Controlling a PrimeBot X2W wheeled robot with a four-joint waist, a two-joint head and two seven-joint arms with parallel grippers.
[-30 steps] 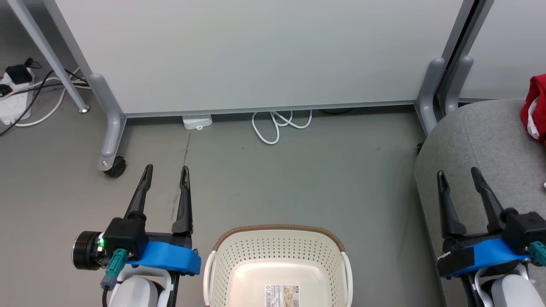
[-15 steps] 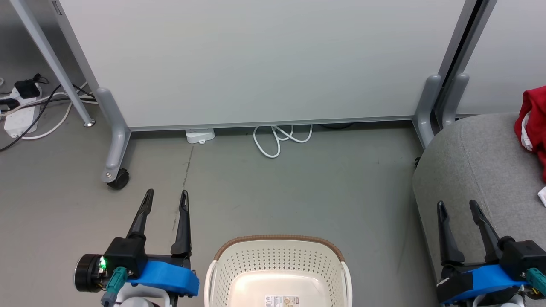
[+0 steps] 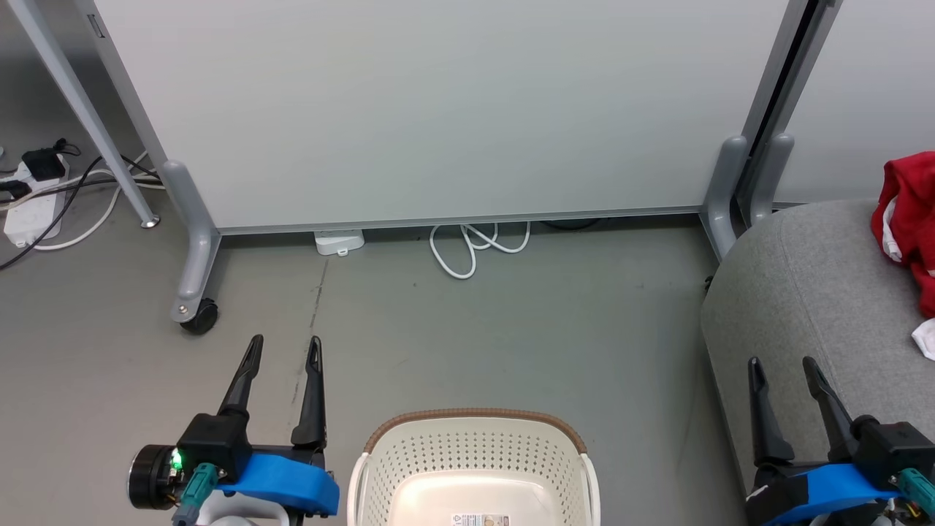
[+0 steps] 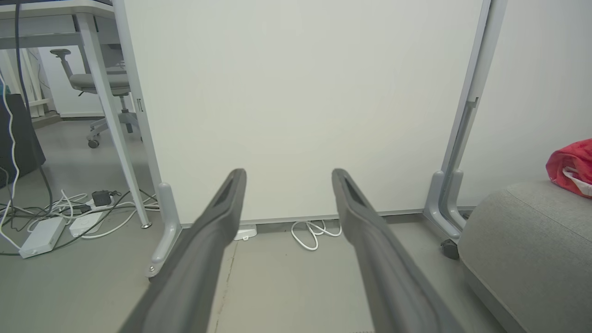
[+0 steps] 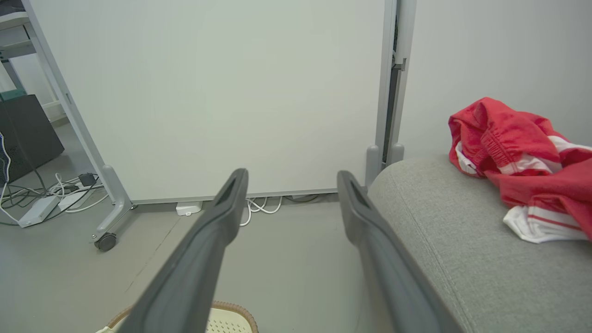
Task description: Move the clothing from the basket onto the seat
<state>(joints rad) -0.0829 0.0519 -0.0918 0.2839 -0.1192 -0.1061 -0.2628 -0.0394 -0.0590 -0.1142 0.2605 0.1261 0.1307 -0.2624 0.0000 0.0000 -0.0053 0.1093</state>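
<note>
The cream perforated basket (image 3: 475, 456) with its brown rim stands at the bottom centre of the head view; only a label shows on its floor. Red clothing with white trim (image 3: 906, 219) lies bunched on the grey seat (image 3: 803, 292) at the right edge, and the right wrist view shows the clothing (image 5: 522, 157) on the seat (image 5: 453, 249) too. My left gripper (image 3: 283, 349) is open over the floor left of the basket, nothing between its fingers. My right gripper (image 3: 781, 365) is open above the seat's near edge, empty. No lettering shows on the clothing.
A white partition panel (image 3: 438, 102) on grey wheeled feet (image 3: 191, 277) stands behind the floor. A coiled white cable (image 3: 475, 245) and a small white box (image 3: 339, 242) lie at its base. A power strip and cables (image 3: 36, 204) sit far left. An office chair (image 4: 97, 88) stands behind.
The head camera has tilted, so the whole scene has slid down the picture. Both grippers stay open and sit lower in the picture. The clothing and basket have not moved.
</note>
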